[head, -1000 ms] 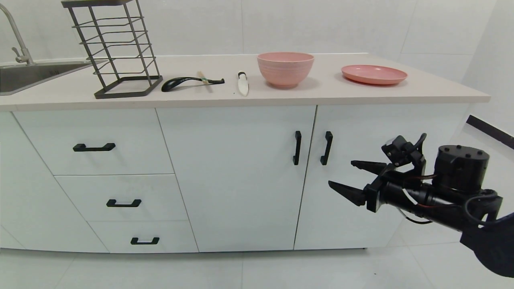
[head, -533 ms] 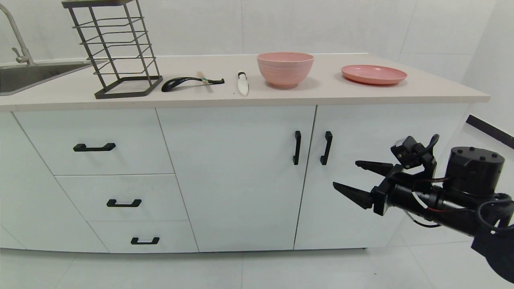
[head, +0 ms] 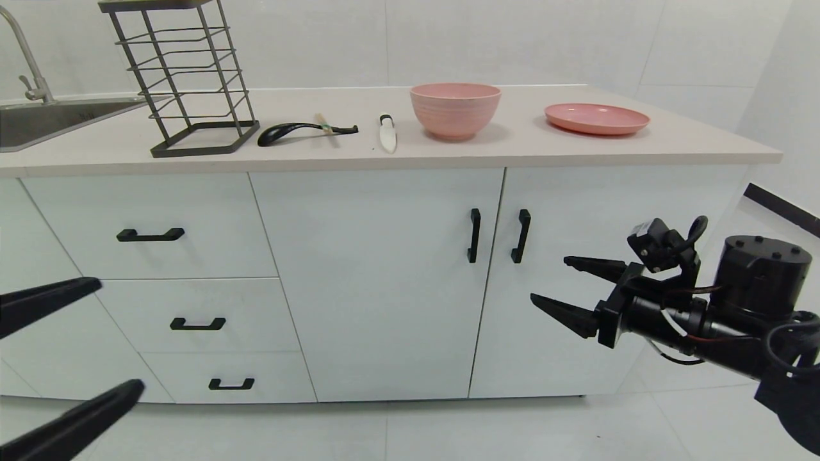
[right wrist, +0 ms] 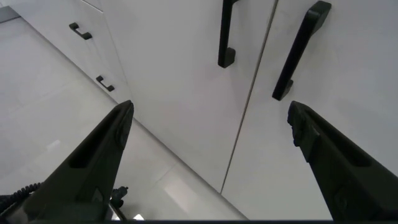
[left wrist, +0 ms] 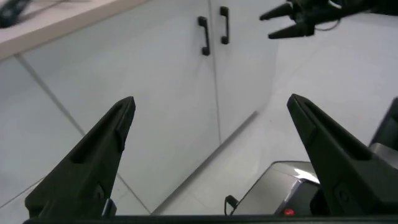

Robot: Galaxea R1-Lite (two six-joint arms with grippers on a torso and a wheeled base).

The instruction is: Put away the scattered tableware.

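Desk: What differs from a second ago?

Op: The left gripper (head: 118, 333) has come into my head view. Its fingers are spread wide, tips before the drawer fronts. The right gripper (head: 551, 278) has drifted slightly to my right. Tableware unmoved.

Desk: Containers?

Op: Pink bowl (head: 455, 109) stands upright on the counter (head: 512, 152), well above and beyond both sets of fingers. I can't see inside it. Pink plate (head: 597, 118) sits high above the right fingers, wire rack (head: 186, 77) high above the left ones. Black spoon (head: 285, 131), chopsticks (head: 323, 123) and white knife (head: 387, 136) lie between rack and bowl.

Desk: Arm pose?

Op: Right arm is low and roughly level, fingers apart. The two door handles (head: 474, 235) are just ahead of the tips.
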